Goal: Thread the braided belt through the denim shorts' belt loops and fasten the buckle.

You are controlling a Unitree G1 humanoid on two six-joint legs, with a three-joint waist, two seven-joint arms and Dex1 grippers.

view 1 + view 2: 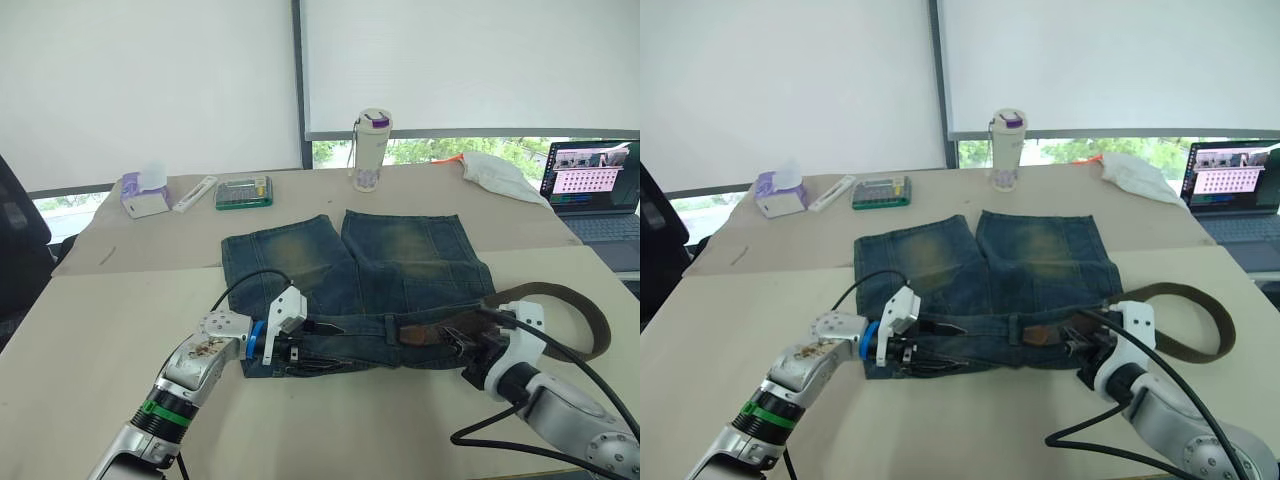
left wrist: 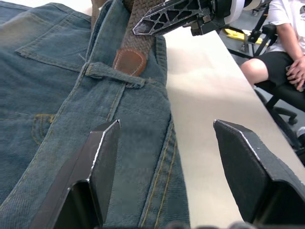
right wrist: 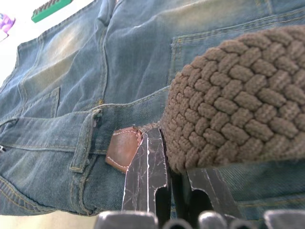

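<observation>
The denim shorts (image 1: pixel 360 290) lie flat on a beige table (image 1: pixel 100 330) below white window blinds, waistband toward me. The braided belt (image 1: pixel 560 300) runs along that waistband, its brown leather tip (image 2: pixel 129 61) just short of a belt loop (image 2: pixel 112 74). My right gripper (image 3: pixel 169 157) pinches the belt; my left gripper (image 2: pixel 164 157) gapes empty over the waistband. The belt's far end is hidden.

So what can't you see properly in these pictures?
- The buckle: I can't find it anywhere. The braided belt loops off behind the right arm in the head views.
- How many belt loops the belt has passed: the right gripper covers that stretch of the denim shorts.
- The laptop: cut off by the edge, screen too small to read.
- The seated person: cut off by the left wrist view's edge.
</observation>
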